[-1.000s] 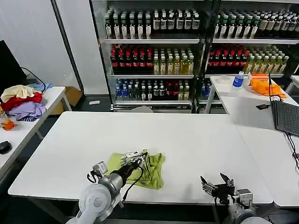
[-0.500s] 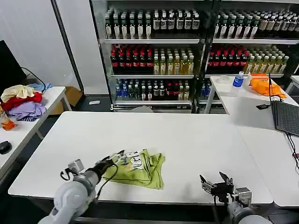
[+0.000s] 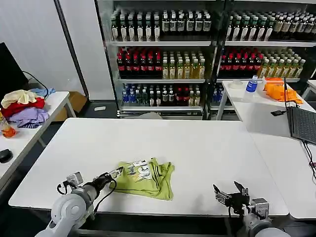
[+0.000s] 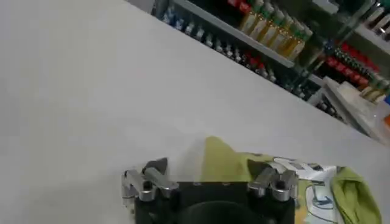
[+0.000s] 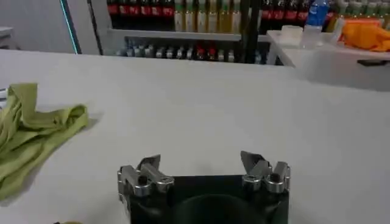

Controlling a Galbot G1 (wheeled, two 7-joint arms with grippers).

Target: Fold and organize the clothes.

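Both pairs of jaws stood spread with nothing between them: the left gripper [image 3: 117, 172] had its fingers parted at the near-left edge of the lime yellow-green soft-fabric T-shirt [image 3: 146, 177], and the right gripper [image 3: 231, 191] hung open over bare tabletop near the front edge, well apart from the cloth. From the left wrist, the left gripper [image 4: 207, 171] framed a raised yellow-green corner of the T-shirt [image 4: 226, 164] in the gap between its fingers, without pinching it; that placement read as a line-up on a hem or corner, the natural handle for drawing the fabric out flat. The shirt lay crumpled on the white rectangular table [image 3: 207, 143], toward its front and left of centre, bunched into ridges with the small white printed patch [image 3: 138, 169] turned upward. From the right wrist, the right gripper [image 5: 203, 168] had the shirt's bunched right-hand edge [image 5: 36, 128] at the left of its view, which suggested it waited there, out of the way. By my judgement the folding was barely begun, since the garment was neither spread nor squared. The soft cloth would probably drag and wrinkle rather than slide as one piece, so a one-sided pull risked bunching it further. A pile of red, cream and lavender clothes [image 3: 22, 107] sat on the side table at the robot's left, untouched.
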